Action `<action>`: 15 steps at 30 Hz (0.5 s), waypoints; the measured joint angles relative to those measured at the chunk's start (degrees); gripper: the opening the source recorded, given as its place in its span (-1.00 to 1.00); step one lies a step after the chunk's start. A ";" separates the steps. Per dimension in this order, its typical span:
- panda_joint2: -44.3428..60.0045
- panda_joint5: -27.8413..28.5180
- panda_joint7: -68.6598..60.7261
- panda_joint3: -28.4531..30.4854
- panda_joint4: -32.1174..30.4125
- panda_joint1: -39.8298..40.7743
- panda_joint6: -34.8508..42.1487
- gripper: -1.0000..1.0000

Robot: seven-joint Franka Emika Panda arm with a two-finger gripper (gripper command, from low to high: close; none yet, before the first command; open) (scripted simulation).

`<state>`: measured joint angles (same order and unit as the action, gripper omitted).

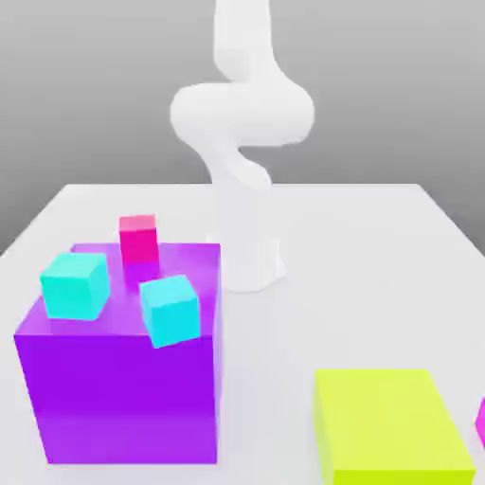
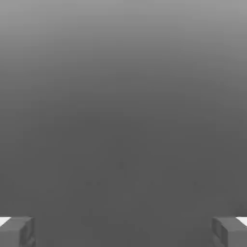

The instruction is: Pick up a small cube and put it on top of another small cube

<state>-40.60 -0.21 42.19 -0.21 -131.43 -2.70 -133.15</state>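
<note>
A hot-pink small cube [image 1: 138,239] with a lighter pink top stands at the far side of the top of a big purple block [image 1: 123,398]. At the exterior view's right edge, low down, a sliver of a magenta small cube [image 1: 480,423] shows on the table, mostly cut off. The white arm [image 1: 242,123] rises from its base behind the purple block and leaves the picture at the top. In the hand view my gripper [image 2: 123,231] is open, its two grey fingertips [image 2: 17,231] far apart with nothing between them, facing plain grey background.
Two cyan cubes sit on the purple block: one [image 1: 74,284] at its left corner, one [image 1: 171,310] tilted at its front right edge. A yellow-green block [image 1: 388,426] lies on the white table [image 1: 360,246] at the front right.
</note>
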 joint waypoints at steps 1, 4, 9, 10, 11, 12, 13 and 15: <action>2.26 -0.12 -1.59 -0.14 0.15 -1.12 -0.59 0.00; 8.64 -0.45 -6.09 -0.63 0.58 -4.20 -2.26 0.00; 19.04 -0.99 -13.42 -2.03 1.28 -8.69 -4.97 0.00; 21.11 -1.10 -14.87 -2.54 1.42 -9.37 -5.50 0.00; 23.18 -1.15 -16.30 -2.96 1.56 -10.14 -6.05 0.00; 25.26 -1.15 -17.69 -3.41 1.70 -10.90 -6.59 0.00; 27.33 -1.11 -19.05 -3.87 1.84 -11.64 -7.14 0.00; 31.48 -0.91 -21.67 -4.96 2.12 -12.95 -8.22 0.00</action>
<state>-9.12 -1.12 20.51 -5.17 -129.31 -15.65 -141.37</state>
